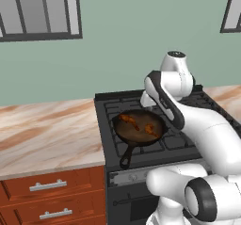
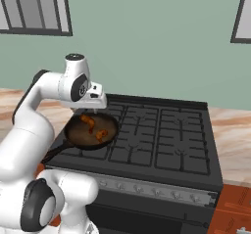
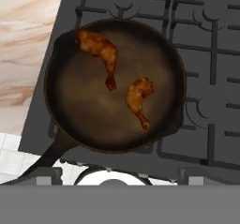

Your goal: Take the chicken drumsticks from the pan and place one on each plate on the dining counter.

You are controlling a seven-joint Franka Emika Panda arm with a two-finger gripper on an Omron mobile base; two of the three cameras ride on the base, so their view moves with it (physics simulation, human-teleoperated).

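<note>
The 2 chicken drumsticks (image 3: 104,55) (image 3: 138,99) lie apart inside the pan (image 3: 84,120), directly below the end effector (image 2: 93,108), which hangs above the pan's far part with nothing between its fingers. In the hand view the upper-left drumstick rests near the pan's rim and the other lies near the pan's middle; neither touches the end effector. The end effector's fingers stand spread wide and hold nothing. The pan, dark and round, sits on the grates of the black stove (image 2: 162,145), under the end effector, at the stove's left front burner in the right base view; its short handle (image 1: 126,157) points toward the stove's front edge, toward the robot's base. Out to the left of the end effector in the left base view, a marble-topped counter (image 1: 42,134) adjoins the stove, with red-brown drawers (image 1: 47,186) beneath it. Behind the end effector rises a pale green wall (image 1: 94,64).
</note>
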